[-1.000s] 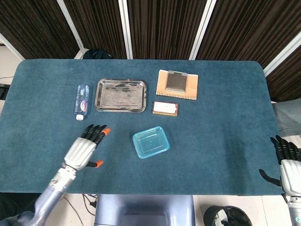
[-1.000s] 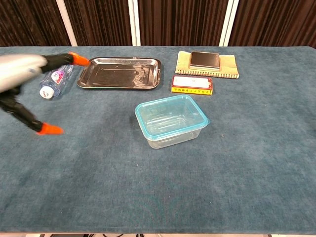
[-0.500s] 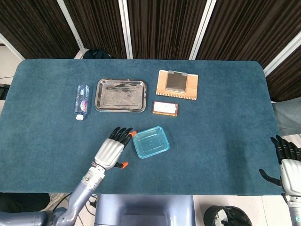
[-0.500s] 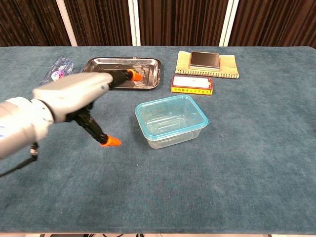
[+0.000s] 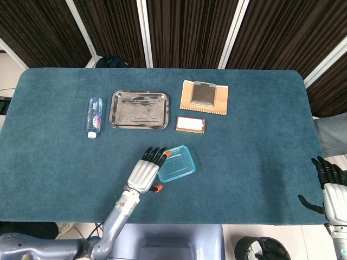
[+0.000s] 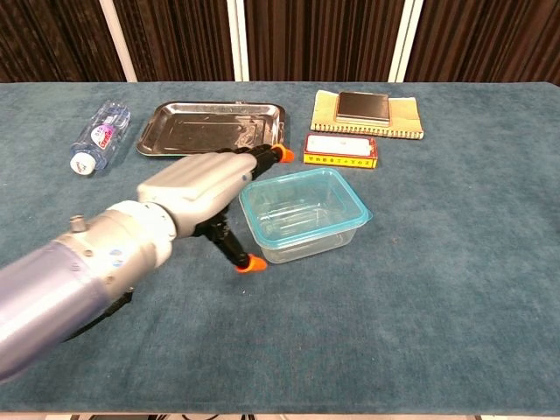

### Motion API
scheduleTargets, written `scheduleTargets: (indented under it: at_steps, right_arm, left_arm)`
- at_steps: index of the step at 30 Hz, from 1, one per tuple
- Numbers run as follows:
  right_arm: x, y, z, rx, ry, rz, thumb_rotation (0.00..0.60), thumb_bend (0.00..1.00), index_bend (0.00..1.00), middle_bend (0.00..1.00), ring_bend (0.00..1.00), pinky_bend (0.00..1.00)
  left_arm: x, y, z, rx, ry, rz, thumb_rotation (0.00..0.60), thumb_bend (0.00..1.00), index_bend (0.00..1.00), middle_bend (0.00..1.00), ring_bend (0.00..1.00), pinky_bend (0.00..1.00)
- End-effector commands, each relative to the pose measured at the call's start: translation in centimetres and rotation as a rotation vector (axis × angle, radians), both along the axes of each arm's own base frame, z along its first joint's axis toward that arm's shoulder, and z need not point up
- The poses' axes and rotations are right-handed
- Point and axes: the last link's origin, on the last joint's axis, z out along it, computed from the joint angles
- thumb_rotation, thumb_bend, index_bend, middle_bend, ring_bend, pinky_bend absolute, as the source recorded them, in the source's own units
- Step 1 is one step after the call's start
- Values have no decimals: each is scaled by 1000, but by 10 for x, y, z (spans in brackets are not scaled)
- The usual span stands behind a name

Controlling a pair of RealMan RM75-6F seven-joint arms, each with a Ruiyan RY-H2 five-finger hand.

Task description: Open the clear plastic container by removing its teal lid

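The clear plastic container (image 5: 177, 163) (image 6: 305, 215) with its teal lid (image 6: 302, 205) on top sits near the table's front middle. My left hand (image 5: 146, 171) (image 6: 203, 185) hovers at the container's left side with fingers stretched and spread. Its orange fingertips (image 5: 167, 154) reach over the lid's far-left corner, and its thumb hangs low beside the container's near-left corner. It holds nothing. Whether it touches the lid I cannot tell. My right hand (image 5: 332, 190) stays off the table's right front corner, fingers apart and empty.
A metal tray (image 5: 139, 110) (image 6: 213, 129) lies behind the container. A water bottle (image 5: 94, 116) (image 6: 97, 136) lies left of the tray. A red card box (image 5: 190, 124) (image 6: 341, 150) and a notebook with a dark case (image 5: 204, 96) (image 6: 367, 109) sit at the back right.
My left hand has swept rightward across the table from the front left and now reaches the container's left side. The container and my right hand have not moved.
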Motion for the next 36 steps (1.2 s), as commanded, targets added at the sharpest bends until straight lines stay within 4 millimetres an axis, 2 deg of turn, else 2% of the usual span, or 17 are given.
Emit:
scheduleTargets:
  at_steps: [1, 7, 12, 26, 36]
  right_arm:
    - [0, 0, 0, 2, -2, -1, 600, 284, 0, 0, 0, 0]
    - [-1, 0, 0, 9, -6, -3, 600, 285, 0, 0, 0, 0]
    - [-1, 0, -1, 18, -9, -5, 600, 285, 0, 0, 0, 0]
    - [0, 1, -3, 37, -12, 0, 600, 284, 0, 0, 0, 0]
    - [1, 1, -3, 39, -17, -3, 600, 285, 0, 0, 0, 0]
  left_arm:
    - [10, 6, -10, 13, -31, 12, 600, 9, 0, 0, 0, 0]
    - [19, 16, -23, 37, -25, -11, 600, 12, 0, 0, 0, 0]
    - [19, 27, -29, 67, -13, -7, 600, 22, 0, 0, 0, 0]
    - [-1, 66, -5, 167, -7, 64, 600, 25, 0, 0, 0, 0]
    - [-10, 66, -5, 73, -38, 161, 600, 17, 0, 0, 0, 0]
